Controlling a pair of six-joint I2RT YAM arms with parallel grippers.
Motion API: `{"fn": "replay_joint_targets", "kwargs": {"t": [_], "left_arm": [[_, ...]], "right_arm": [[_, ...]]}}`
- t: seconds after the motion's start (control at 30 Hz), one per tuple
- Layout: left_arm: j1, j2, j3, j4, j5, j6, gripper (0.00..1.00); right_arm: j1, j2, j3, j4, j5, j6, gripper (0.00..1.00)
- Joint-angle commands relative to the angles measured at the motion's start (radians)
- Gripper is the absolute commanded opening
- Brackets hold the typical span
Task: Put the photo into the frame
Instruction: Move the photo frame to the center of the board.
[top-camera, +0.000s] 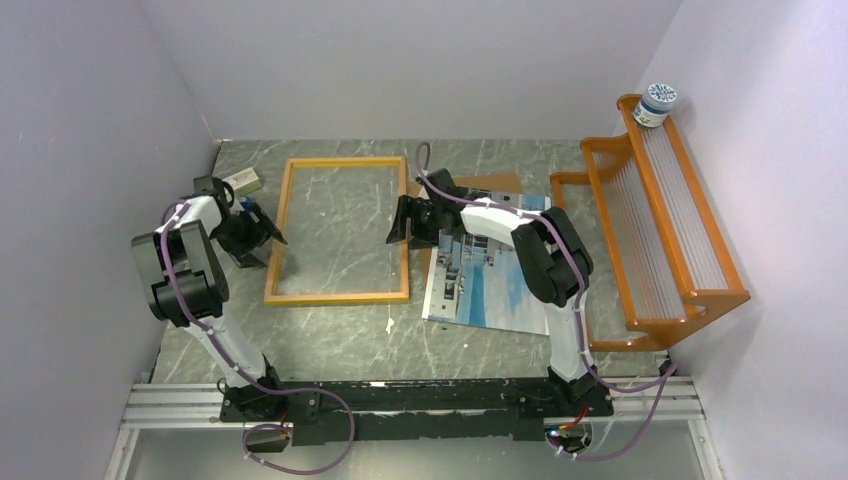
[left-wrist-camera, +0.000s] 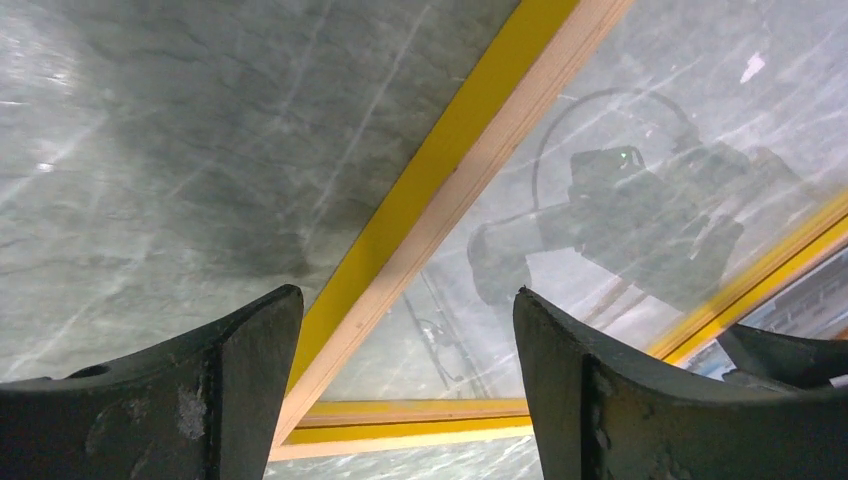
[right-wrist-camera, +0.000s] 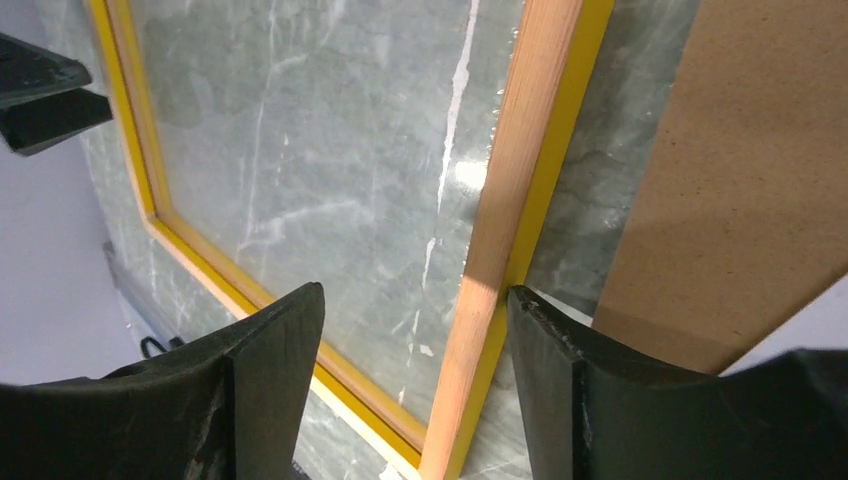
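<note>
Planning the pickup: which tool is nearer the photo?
Right. The right tool hangs over the frame's right rail, just beside the photo; the left tool is at the frame's left rail, across the pane.

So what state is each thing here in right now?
Frame, lying flat, no picture in it.
Photo, face up to the right of the frame, not yet inside.
Brown board, flat beside the frame, partly hidden.
Left fingers, open, over the frame's left edge.
Right fingers, open, over the frame's right edge.
Jar, upright on the rack, lid on.
</note>
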Motion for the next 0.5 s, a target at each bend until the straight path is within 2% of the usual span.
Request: {"fn": "replay_joint_targets", "kwargs": {"t": [0.0,0.13,0.27,0.47], "left_arm": [[-0.002,-0.069,0.037,-0.043,-0.077,0.029,0.83],[-0.002,-0.131,0.033,-0.056,-0.121,0.021,0.83],[-0.002,-0.214,0.026,-0.065,-0.161,0.009,0.84],[-0.012,-0.333,-0.006,-0.043,-0.065,-0.013,0.84]], "right_arm": [[0.004,-0.053,0.052,-0.069,0.123,-0.041,0.73],[0.007,-0.189,0.001,-0.149,0.305,-0.082,0.81],[0.022,-0.345,-0.108,-0.239,0.494,-0.107,0.84],[0.125,-0.484,-0.242,-0.418,0.734,-0.119,0.85]]}}
